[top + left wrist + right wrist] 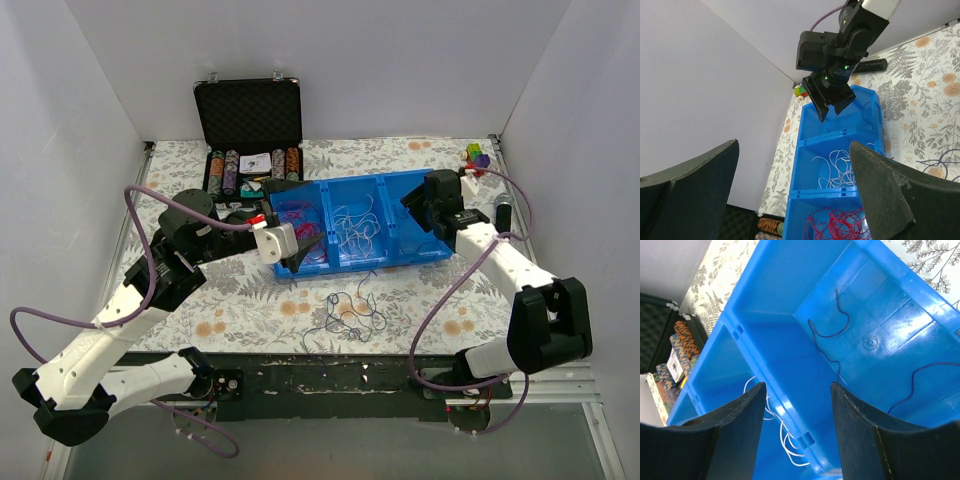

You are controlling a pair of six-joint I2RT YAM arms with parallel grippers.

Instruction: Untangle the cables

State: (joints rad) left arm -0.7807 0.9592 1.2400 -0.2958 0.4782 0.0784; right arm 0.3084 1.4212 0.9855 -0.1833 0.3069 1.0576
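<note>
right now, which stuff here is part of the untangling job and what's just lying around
Part of the job: tangled cables on the table; red cables, white cables and purple cables sorted in the blue tray.
Lying about: poker chip case, small coloured toy, black cylinder.

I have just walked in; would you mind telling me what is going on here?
Thin cables seem to be getting sorted by colour into a blue tray. Its compartments hold red cables, white cables and purple cables separately. The left gripper and right gripper hover open and empty over opposite ends, while a tangle waits on the table.
</note>
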